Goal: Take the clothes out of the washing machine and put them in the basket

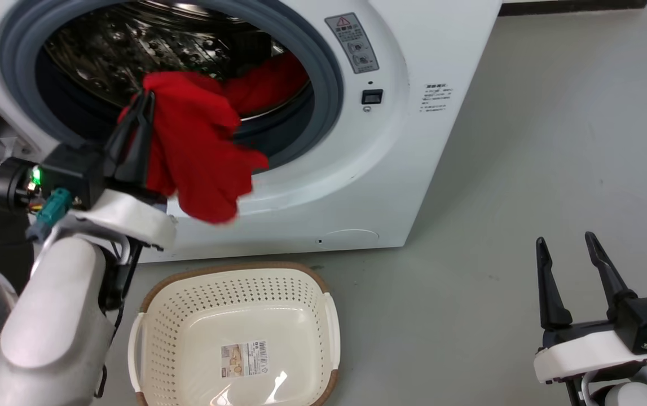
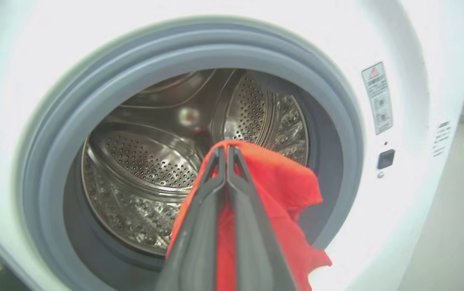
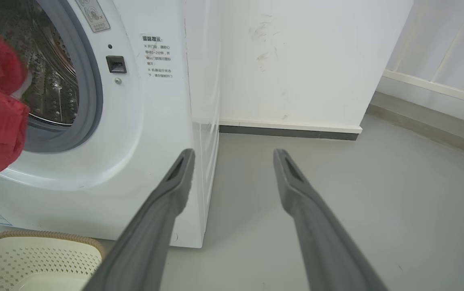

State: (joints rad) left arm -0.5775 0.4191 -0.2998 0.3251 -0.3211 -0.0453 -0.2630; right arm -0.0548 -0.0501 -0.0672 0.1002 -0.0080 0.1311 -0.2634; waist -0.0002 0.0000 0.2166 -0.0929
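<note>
The left gripper [image 1: 145, 101] has its two fingers pressed together on the top fold of a red garment [image 1: 199, 146], held at the mouth of the washing machine [image 1: 391, 141], in front of the grey door ring [image 1: 323, 62]; the garment hangs with its long axis near vertical, its loose lower end pointing down across the ring's bottom lip; a second red garment [image 1: 269, 79] lies inside the drum [image 1: 109, 51], at its right side; the basket [image 1: 233, 269] stands on the floor [image 1: 526, 169] just before the machine, below the hanging cloth, holding no clothes; the right gripper [image 1: 566, 241] is well off to the right over bare floor, fingers spread and pointing up the head view, holding nothing.
</note>
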